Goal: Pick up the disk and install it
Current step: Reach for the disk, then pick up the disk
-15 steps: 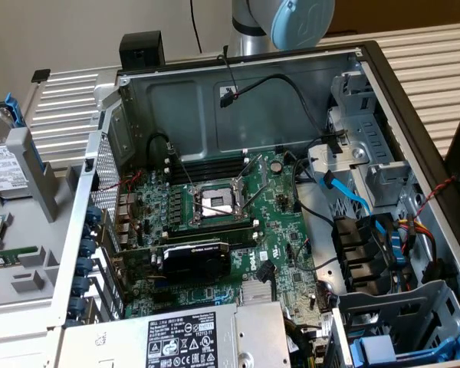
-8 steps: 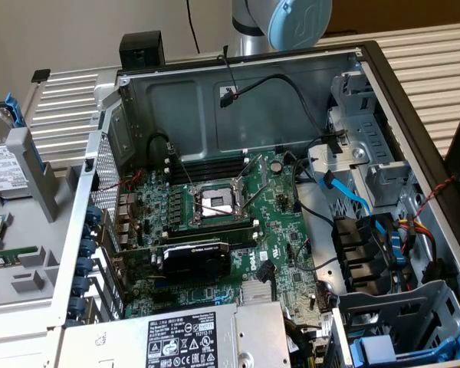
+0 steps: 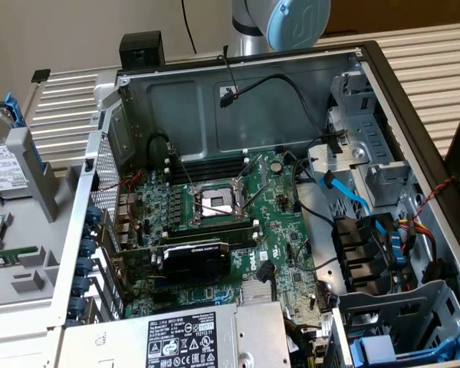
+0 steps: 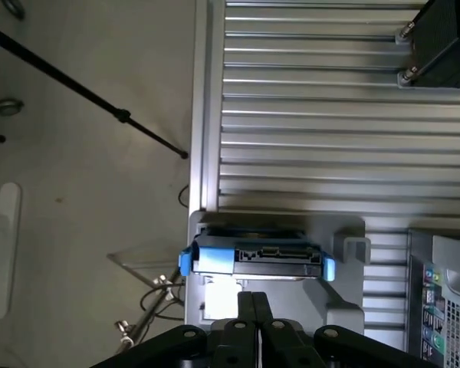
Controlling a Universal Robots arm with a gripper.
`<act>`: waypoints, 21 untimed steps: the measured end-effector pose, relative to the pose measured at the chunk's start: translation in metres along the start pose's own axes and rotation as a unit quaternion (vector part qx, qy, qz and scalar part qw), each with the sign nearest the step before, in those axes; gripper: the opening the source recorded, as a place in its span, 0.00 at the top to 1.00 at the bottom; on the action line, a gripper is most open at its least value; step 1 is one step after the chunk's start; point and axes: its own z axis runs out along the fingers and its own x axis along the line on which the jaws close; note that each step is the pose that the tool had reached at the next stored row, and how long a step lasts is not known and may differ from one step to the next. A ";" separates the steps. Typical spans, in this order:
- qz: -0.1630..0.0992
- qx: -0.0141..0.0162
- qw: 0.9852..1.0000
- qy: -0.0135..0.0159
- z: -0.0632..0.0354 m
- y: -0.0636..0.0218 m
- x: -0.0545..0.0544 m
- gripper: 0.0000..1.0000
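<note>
Fingers pressed together and holding nothing, the gripper (image 4: 251,297) hovers near the disk (image 4: 257,259), seen edge-on in its grey holder (image 4: 345,299); the exterior view's left edge crops the disk.

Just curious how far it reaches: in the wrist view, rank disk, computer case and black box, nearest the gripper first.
1. Disk: in its grey stand, just off the gripper.
2. Computer case: beside that stand.
3. Black box: table's far end.
</note>
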 end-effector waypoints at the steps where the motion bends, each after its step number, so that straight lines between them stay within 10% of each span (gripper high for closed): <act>1: 0.000 0.000 1.000 0.000 0.0001 0.0001 0.002 0.89; 21: -0.005 0.000 1.000 0.000 0.0002 0.0003 0.006 0.89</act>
